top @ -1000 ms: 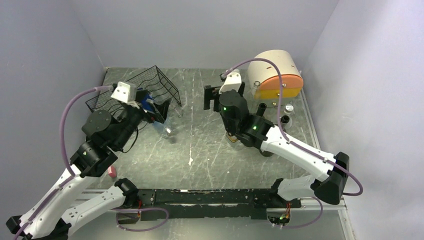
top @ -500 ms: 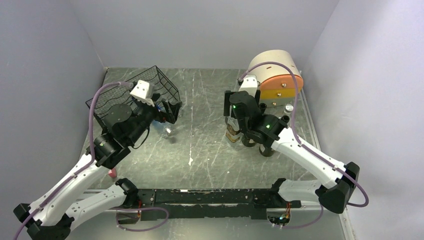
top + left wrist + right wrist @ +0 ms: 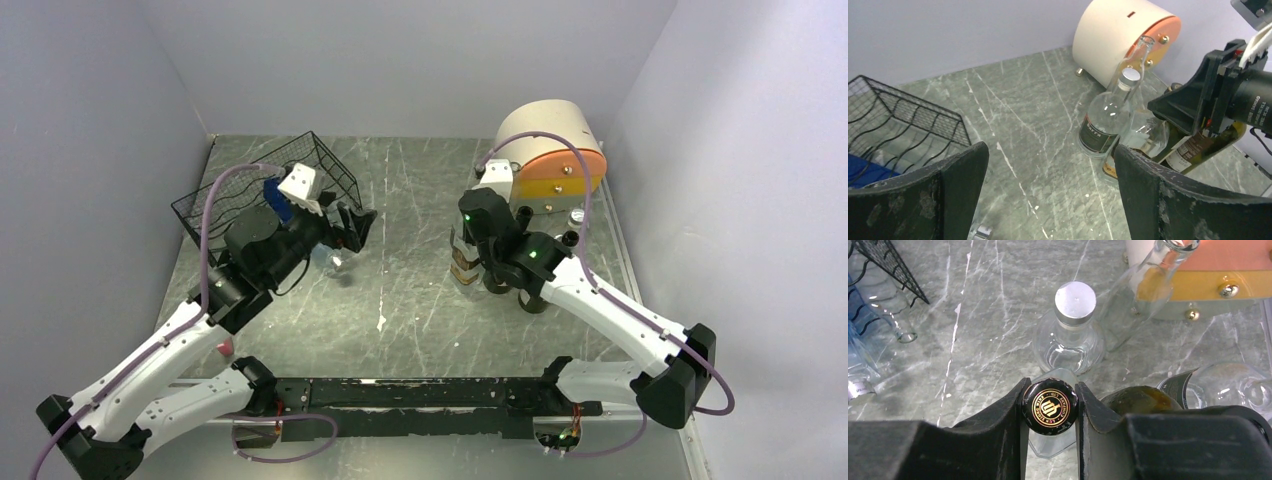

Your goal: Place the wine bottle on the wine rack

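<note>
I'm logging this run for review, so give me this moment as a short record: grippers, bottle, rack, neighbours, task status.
left gripper: open, empty, beside the wine rack
right gripper: shut on the black cap of the wine bottle
wine bottle: right side of the scene, not on the rack
wine rack: back left, a blue object inside
neighbours: clear bottle with silver cap; cream-and-orange drum box behind
task status: bottle grasped, not yet placed
</note>
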`<state>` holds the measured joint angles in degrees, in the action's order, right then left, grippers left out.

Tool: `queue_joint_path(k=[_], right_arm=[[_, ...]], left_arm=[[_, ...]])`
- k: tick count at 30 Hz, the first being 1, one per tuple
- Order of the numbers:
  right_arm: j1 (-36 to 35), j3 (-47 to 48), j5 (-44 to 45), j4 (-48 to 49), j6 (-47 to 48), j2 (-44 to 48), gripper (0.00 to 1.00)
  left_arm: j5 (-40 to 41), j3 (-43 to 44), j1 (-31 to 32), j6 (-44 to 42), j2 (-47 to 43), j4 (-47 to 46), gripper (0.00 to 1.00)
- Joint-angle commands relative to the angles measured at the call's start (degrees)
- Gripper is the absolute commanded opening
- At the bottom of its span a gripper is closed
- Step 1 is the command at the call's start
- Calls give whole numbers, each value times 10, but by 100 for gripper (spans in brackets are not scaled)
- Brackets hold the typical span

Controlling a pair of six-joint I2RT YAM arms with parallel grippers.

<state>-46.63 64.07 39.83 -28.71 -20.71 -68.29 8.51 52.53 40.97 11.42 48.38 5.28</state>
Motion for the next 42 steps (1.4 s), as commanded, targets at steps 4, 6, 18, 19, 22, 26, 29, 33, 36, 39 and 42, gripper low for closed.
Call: queue_joint_path(k=[4,6,18,19,22,26,29,33,36,39,42], right_arm=[[4,24,-66,28,34,29,0],[4,24,-99,45,42,43,0],[4,20,-246,98,58,62,0],[3,23,-251,103,53,62,0],[3,39,-247,100,17,52,0],[3,50,-243,109,-33,30,0],[4,40,-240,131,-71,24,0],[3,25,-234,157,-118,33,0],[3,19,-225,165,-150,44,0],[4,24,-215,153,-180,49,0],[4,18,-221,154,-189,56,0]], left_arm=[[-139,-86,0,-16,20,-122,97],[-192,-129,1,-29,25,-186,95],[-315,-272,4,0,132,-439,96],[-318,-281,6,7,144,-461,96],[-306,-305,12,30,182,-532,97],[-216,-321,38,20,218,-591,99],[-164,-323,63,-24,247,-624,99],[-140,-316,83,-67,282,-644,99],[-120,-313,96,-83,305,-655,99],[-77,-320,108,-96,320,-679,99],[-39,-322,114,-117,325,-685,97]])
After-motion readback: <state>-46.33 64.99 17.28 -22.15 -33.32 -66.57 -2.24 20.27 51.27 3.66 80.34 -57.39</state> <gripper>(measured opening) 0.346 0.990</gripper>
